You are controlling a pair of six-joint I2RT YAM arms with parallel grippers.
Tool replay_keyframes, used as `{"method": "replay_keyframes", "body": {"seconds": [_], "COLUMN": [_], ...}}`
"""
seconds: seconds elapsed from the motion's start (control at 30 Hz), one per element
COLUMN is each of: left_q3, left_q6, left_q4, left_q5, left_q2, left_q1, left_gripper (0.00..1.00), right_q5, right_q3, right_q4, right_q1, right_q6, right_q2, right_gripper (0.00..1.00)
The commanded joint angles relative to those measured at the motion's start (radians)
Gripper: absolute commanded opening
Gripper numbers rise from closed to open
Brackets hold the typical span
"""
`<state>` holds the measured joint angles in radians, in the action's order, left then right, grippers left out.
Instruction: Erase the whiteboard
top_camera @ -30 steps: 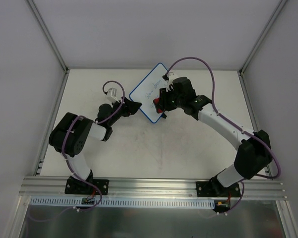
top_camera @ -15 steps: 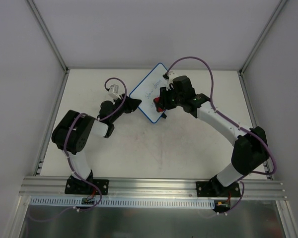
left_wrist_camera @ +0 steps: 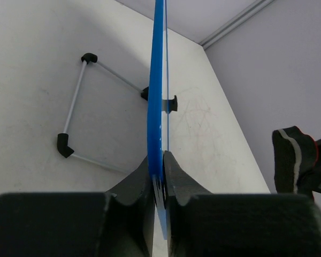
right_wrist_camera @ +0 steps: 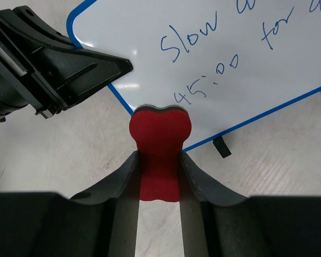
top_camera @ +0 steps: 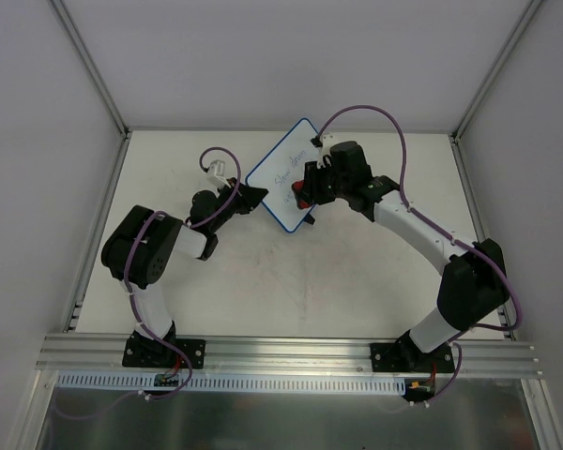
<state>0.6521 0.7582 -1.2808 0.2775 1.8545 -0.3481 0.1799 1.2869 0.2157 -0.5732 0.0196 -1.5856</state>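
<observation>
The whiteboard (top_camera: pixel 280 167) lies tilted at the back middle of the table, with blue handwriting (right_wrist_camera: pixel 203 32) on it. My left gripper (top_camera: pixel 256 199) is shut on its near left edge. In the left wrist view the blue rim (left_wrist_camera: pixel 158 80) runs edge-on between the closed fingers of the left gripper (left_wrist_camera: pixel 159 159). My right gripper (top_camera: pixel 305 197) is shut on the red eraser (right_wrist_camera: pixel 159 131). The eraser's head is over the board's near corner, beside the figures "45:00". The left gripper (right_wrist_camera: pixel 115 67) also shows in the right wrist view, at the board's left corner.
A black foot (right_wrist_camera: pixel 221 146) sticks out from the board's lower rim. A thin wire stand with black corners (left_wrist_camera: pixel 75 101) shows left of the board's edge. Enclosure walls and metal posts (top_camera: pixel 122 122) ring the table. The right gripper with the eraser (left_wrist_camera: pixel 297 160) sits at the left wrist view's right edge.
The left gripper's jaws have closed onto the whiteboard's edge, and the left arm has shifted slightly. The right gripper with the eraser has barely moved.
</observation>
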Motion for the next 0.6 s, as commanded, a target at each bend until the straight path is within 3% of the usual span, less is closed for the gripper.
{"method": "replay_keyframes", "body": {"seconds": [0.0,0.3,0.57], "left_q3": [0.0,0.006,0.058], "left_q6": [-0.013,-0.007,0.098], "left_q4": [-0.4,-0.4,-0.4], "left_q5": [-0.015,0.09,0.285], "left_q2": [-0.017,0.008,0.074], "left_q1": [0.001,0.029,0.122], "left_gripper": [0.01,0.0,0.0], "right_q5": [0.023,0.024,0.024], "right_q3": [0.012,0.003,0.009], "right_q4": [-0.05,-0.059,-0.059], "right_q1": [0.009,0.015,0.015], "right_q6": [0.008,0.009,0.009], "right_q2": [-0.005,-0.007,-0.007], "right_gripper": [0.0,0.0,0.0]}}
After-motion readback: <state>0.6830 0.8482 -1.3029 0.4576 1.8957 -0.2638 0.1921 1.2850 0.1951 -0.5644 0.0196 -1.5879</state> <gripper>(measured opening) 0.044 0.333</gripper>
